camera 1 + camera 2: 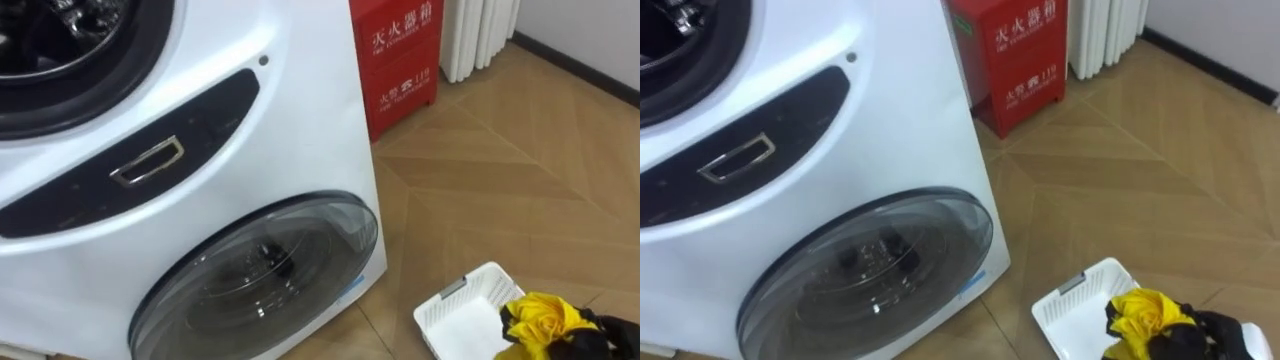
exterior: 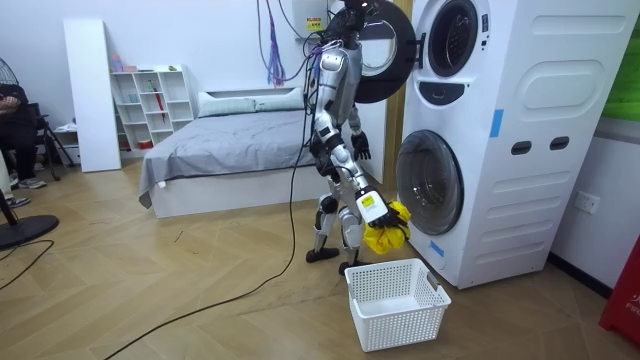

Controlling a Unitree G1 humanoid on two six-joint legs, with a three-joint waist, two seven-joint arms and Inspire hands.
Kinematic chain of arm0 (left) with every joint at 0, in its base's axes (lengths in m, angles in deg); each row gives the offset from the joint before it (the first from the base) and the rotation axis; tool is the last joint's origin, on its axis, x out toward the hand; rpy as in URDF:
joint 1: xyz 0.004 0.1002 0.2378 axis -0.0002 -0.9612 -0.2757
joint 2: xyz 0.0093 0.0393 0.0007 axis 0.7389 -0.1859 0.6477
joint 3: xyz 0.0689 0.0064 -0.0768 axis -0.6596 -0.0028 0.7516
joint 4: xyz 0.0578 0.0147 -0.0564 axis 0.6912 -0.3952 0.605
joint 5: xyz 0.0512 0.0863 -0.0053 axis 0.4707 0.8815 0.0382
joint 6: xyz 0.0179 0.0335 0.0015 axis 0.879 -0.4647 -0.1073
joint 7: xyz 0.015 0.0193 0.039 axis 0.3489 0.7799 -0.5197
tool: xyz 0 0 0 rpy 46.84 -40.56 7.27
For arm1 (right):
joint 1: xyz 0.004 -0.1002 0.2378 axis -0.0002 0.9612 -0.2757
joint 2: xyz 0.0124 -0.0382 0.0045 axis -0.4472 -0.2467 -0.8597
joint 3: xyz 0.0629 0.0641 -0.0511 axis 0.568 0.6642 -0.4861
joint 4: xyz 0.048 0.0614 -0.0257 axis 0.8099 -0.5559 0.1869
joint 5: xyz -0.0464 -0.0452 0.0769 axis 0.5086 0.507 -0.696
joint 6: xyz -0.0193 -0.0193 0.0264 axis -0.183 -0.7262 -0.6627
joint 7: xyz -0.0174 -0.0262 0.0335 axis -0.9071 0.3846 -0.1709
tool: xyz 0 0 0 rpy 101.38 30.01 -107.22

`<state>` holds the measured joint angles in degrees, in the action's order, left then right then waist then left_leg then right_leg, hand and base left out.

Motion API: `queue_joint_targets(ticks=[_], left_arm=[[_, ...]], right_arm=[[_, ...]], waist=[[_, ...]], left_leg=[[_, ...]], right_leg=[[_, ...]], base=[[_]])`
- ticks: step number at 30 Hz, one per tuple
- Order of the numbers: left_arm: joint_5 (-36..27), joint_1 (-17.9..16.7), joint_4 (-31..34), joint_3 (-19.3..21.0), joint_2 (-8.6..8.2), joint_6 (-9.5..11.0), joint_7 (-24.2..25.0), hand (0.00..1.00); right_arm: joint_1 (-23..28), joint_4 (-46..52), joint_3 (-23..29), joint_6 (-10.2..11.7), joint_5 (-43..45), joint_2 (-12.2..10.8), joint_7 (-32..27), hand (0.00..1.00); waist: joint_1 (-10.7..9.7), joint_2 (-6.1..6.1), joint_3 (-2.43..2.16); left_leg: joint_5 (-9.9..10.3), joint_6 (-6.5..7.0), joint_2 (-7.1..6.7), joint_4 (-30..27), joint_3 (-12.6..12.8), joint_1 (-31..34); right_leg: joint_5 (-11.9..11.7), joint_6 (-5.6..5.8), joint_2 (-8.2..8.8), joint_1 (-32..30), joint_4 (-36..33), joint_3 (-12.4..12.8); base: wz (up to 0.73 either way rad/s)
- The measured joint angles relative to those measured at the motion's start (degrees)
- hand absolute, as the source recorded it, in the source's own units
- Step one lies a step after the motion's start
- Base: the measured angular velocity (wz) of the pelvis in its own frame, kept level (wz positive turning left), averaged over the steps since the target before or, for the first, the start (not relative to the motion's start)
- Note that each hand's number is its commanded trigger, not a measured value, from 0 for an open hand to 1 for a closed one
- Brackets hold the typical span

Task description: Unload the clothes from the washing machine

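Note:
A yellow cloth [image 1: 541, 318] hangs bunched over the white basket [image 1: 462, 312] on the floor, with my right hand [image 1: 612, 334] shut on it at the lower right. In the room view I stand facing the stacked white washing machine [image 2: 520, 120], and the cloth [image 2: 386, 233] hangs just above the basket [image 2: 396, 300]. The upper drum [image 1: 60, 50] is open, its round door [image 2: 385, 50] swung out, with something dark inside. The lower door [image 1: 262, 280] is closed. My left hand [image 2: 360, 147] is raised at waist height beside the machine.
A red cabinet [image 1: 396, 55] and a white radiator [image 1: 482, 35] stand against the wall past the machine. Behind me are a bed [image 2: 230, 140] and a white shelf [image 2: 150, 100]. A person [image 2: 15, 130] sits at the room view's left edge.

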<state>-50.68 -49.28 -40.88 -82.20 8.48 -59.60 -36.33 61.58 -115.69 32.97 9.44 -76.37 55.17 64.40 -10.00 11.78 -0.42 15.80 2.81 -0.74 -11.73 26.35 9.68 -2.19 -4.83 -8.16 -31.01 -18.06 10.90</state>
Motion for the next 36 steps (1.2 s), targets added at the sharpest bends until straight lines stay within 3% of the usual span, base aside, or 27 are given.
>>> queue_joint_targets(ticks=[2, 4, 5, 6, 16, 20, 24, 36], left_arm=[[0.0, 0.1, 0.0, 0.0, -0.01, 0.1, 0.0, 0.0], [0.0, 0.2, 0.0, 0.0, -0.01, 0.2, 0.0, 0.0], [0.0, 0.2, 0.0, 0.0, -0.01, 0.2, 0.0, 0.0], [0.0, 0.2, 0.0, 0.0, -0.05, 0.3, 0.0, 0.0], [-0.1, 0.4, -0.1, -0.1, -0.44, 1.8, 0.0, 0.0], [-1.5, 0.4, -0.3, -1.7, -0.45, 1.8, 0.0, 0.0], [-2.2, 0.4, -0.7, -2.3, -0.44, 2.0, 0.4, 0.0], [-4.4, 0.1, -2.9, -2.3, -0.44, 2.0, 1.7, 0.0]], right_arm=[[-0.3, 0.0, 0.0, 0.7, 0.0, 0.0, -0.7, 1.0], [-0.5, 0.0, 0.0, 1.0, -0.2, 0.0, -1.1, 0.56], [-0.5, 0.0, 0.0, 1.0, -0.2, 0.0, -1.3, 0.05], [-0.5, 0.0, 0.0, 1.0, -0.2, 0.0, -1.4, 0.0], [-0.7, -0.2, -0.2, 2.2, -0.2, -0.1, -3.2, 0.0], [-1.5, -0.2, -1.1, 2.2, -0.2, -0.2, -3.6, 0.0], [-1.7, -0.2, -2.3, 2.2, -0.2, -0.4, -3.5, 0.0], [-1.6, -0.5, -2.3, 2.2, -0.3, -0.7, -3.6, 0.0]], waist=[[-0.3, 0.31, 0.27], [-0.5, 0.57, 0.29], [-0.5, 0.6, 0.31], [-0.5, 0.64, 0.28], [-0.3, 1.27, 0.28], [-0.4, 0.63, 0.76], [-0.4, 0.46, 0.78], [-0.7, -1.36, 0.36]], left_leg=[[0.0, 0.01, 0.02, 0.0, 0.0, 0.4], [0.0, 0.0, -0.01, 0.0, 0.0, 0.9], [0.0, 0.0, -0.08, 0.0, 0.0, 1.0], [0.0, 0.0, -0.11, 0.0, 0.0, 1.1], [-0.3, -0.44, -0.04, 0.0, -0.5, 1.7], [-0.1, -0.23, -0.2, -0.1, -0.6, 1.6], [0.0, -0.08, -0.16, -0.1, -1.0, 1.7], [-0.2, -0.36, -0.23, -2.4, -3.3, 2.1]], right_leg=[[0.0, -0.01, -0.01, -0.4, 0.0, 0.0], [0.0, 0.01, 0.01, -0.9, -0.1, 0.1], [0.1, 0.17, 0.0, -1.3, -0.6, 0.1], [0.2, 0.24, 0.0, -1.4, -0.8, 0.2], [0.6, -0.23, 0.0, -2.0, -0.9, 0.0], [1.1, -0.19, 0.12, -2.3, -1.8, -0.1], [1.3, -0.28, 0.11, -2.3, -2.0, -0.2], [2.1, -0.34, 0.88, -1.9, -2.7, -1.2]], base=[[0.0], [0.0], [0.0], [0.0], [0.0], [0.0], [0.03], [0.05]])
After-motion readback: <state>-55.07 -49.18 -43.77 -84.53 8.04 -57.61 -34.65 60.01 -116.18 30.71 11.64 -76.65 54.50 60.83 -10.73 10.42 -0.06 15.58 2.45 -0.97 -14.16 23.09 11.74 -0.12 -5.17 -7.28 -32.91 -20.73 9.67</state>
